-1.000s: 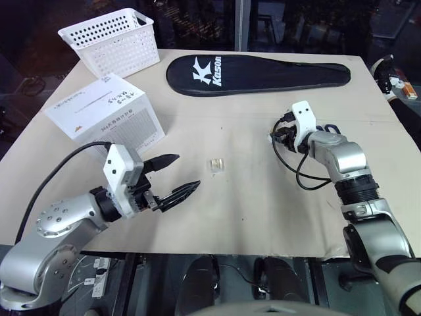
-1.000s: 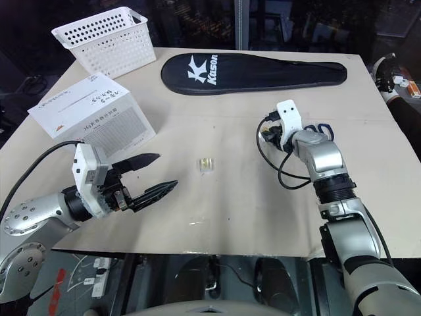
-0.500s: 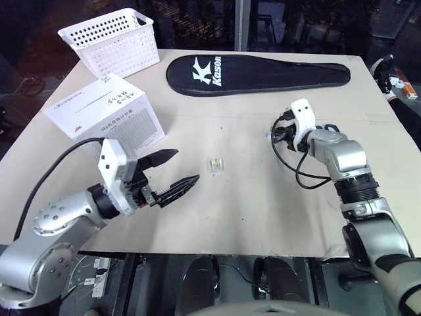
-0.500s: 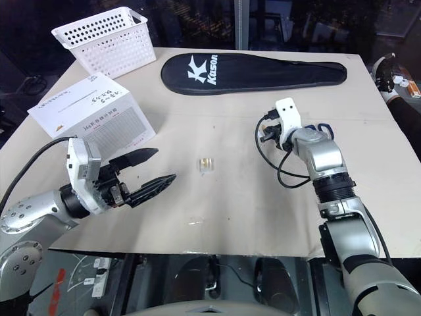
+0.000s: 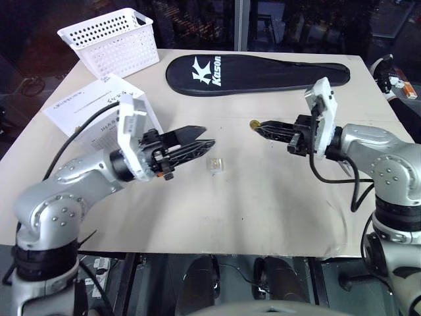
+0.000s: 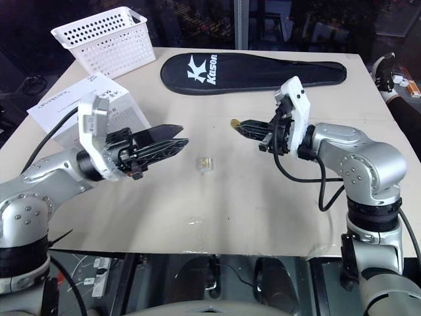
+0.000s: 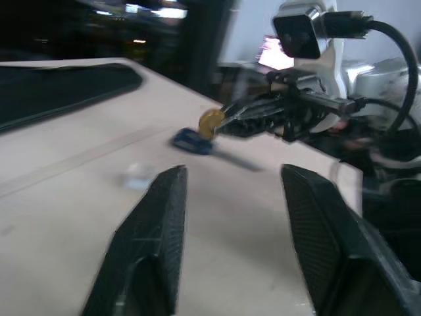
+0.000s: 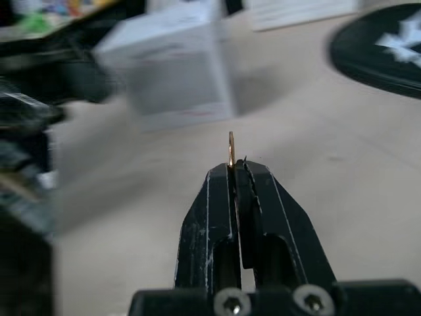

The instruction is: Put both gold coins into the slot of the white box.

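Right gripper [image 6: 235,124] clamped on 1 gold coin [image 5: 253,124], held edge-up at fingertips, above table [image 5: 263,197]. Left gripper [image 5: 205,137] part-open, empty, tips facing coin, well apart. 2nd coin in clear holder [image 5: 216,164] on table below, between grippers. White box [image 5: 99,112] behind left arm.

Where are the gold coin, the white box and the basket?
Coin [image 8: 231,147], right wrist view: its thin edge, sticking up from the right gripper's shut fingers.
Box [image 5: 79,104], left eye view: its lettered top face.
Basket [image 5: 122,49], left eye view: its holed front wall.
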`<action>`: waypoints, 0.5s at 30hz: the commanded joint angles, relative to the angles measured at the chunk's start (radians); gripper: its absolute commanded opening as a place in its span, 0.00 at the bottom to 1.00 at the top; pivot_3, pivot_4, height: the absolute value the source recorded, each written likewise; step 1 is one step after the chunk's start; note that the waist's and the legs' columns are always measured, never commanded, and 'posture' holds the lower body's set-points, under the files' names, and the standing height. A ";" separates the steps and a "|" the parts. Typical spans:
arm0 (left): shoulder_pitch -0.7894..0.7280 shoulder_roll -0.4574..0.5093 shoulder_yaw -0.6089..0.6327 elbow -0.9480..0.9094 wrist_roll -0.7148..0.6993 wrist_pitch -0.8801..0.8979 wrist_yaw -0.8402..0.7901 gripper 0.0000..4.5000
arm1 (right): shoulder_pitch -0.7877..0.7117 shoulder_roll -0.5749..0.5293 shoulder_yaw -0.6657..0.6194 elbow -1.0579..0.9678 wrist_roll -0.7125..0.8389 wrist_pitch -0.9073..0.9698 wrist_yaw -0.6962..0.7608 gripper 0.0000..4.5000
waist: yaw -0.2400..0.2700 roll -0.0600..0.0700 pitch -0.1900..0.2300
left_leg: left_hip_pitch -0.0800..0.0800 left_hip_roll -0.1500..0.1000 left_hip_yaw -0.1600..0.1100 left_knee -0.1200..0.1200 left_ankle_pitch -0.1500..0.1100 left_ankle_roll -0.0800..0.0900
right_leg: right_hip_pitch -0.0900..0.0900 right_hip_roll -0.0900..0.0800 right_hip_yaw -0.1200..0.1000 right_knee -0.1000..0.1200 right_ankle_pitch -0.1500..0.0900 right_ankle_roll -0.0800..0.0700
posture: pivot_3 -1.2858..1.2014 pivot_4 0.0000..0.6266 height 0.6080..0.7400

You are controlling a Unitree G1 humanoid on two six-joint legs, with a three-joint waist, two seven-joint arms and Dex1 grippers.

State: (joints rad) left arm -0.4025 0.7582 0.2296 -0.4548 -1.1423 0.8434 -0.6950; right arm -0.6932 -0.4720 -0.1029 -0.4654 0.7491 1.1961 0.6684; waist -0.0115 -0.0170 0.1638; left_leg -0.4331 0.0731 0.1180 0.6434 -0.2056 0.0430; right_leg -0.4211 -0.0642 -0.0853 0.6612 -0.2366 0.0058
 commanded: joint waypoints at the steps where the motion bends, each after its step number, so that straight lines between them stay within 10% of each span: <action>1: -0.083 -0.008 -0.047 0.034 0.006 0.005 -0.053 0.27 | -0.026 -0.014 -0.043 -0.084 0.102 0.033 -0.011 0.00 | -0.001 0.000 0.000 | 0.000 0.000 0.000 0.000 0.000 0.000 | 0.000 0.000 0.000 0.000 0.000 0.000 | 0.52 0.24 1.00; 15: -0.193 -0.038 -0.126 0.110 0.048 0.013 -0.177 0.27 | -0.057 -0.054 -0.033 -0.132 0.264 0.022 -0.078 0.00 | 0.000 -0.001 0.001 | 0.000 0.000 0.000 0.000 0.000 0.000 | 0.000 0.000 0.001 0.000 0.000 0.000 | 0.52 0.24 1.00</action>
State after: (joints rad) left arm -0.5773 0.7198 0.1025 -0.3316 -1.0938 0.8580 -0.8553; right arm -0.7251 -0.5175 -0.1256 -0.5690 0.9857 1.2384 0.5986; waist -0.0118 -0.0178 0.1644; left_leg -0.4335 0.0728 0.1184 0.6433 -0.2056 0.0431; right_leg -0.4213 -0.0640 -0.0847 0.6610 -0.2366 0.0058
